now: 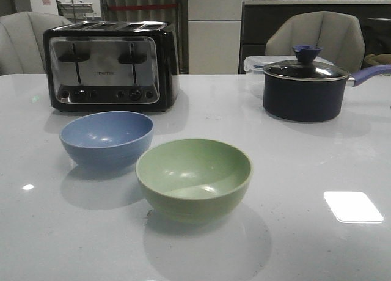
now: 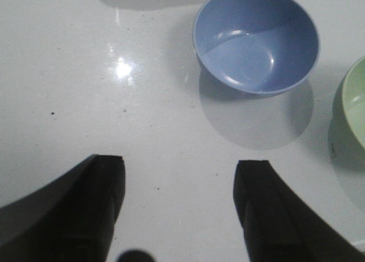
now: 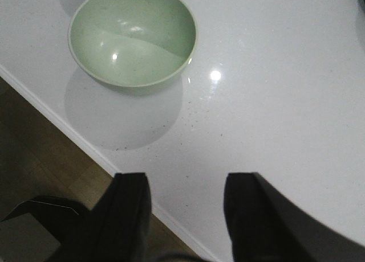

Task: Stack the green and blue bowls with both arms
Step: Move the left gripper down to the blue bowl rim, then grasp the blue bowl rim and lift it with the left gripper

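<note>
Both bowls sit upright, mouths facing up, and being round they have no long axis. In the front view the blue bowl (image 1: 106, 137) is left of centre, just in front of the toaster (image 1: 111, 65). The green bowl (image 1: 193, 178) is at centre, lower in the frame and just to the blue one's right; their rims do not touch.

A lidded saucepan (image 1: 303, 88) stands well apart at the upper right, with bare table (image 1: 317, 165) between it and the bowls and more open surface along the bottom of the frame.

The left gripper (image 2: 178, 185) hangs over bare table with its fingers spread apart and nothing between them. The right gripper (image 3: 185, 202) is likewise spread and empty, above the table edge (image 3: 54, 121), which runs diagonally near the green bowl.
</note>
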`<state>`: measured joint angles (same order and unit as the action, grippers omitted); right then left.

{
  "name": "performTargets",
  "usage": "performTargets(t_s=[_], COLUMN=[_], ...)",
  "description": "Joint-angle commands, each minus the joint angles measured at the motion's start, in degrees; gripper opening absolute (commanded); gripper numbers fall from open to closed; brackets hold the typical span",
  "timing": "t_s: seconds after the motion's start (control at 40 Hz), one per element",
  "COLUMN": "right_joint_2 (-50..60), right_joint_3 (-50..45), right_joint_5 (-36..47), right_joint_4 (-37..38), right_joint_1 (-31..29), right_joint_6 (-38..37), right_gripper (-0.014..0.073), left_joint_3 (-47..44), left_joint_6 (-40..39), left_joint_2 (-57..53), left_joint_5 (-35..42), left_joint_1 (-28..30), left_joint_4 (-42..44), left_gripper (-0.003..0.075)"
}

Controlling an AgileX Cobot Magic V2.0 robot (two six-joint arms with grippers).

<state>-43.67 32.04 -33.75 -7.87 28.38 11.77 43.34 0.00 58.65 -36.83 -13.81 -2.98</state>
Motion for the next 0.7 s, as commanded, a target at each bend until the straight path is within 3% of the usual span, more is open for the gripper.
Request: performTargets(t_s=[0.0, 0.68], right_joint_2=[0.4, 0.4], right_joint_3=[1.4, 1.4], right_joint_5=[3.3, 3.3], right_joint_4=[0.5, 0.5], right_joint_1=[0.0, 0.0], right_joint_6=[0.4, 0.4], right_gripper=[0.0425, 0.0425], left_joint_3=[5.3, 27.6], left_joint_6=[0.0, 0.0], left_joint_2=[5.0, 40.5], left_joint_5=[4.4, 5.8], left_joint_1=[-0.7, -0.7], left_joint_4=[-2.3, -7.9], left_gripper=[0.0476, 0.0476])
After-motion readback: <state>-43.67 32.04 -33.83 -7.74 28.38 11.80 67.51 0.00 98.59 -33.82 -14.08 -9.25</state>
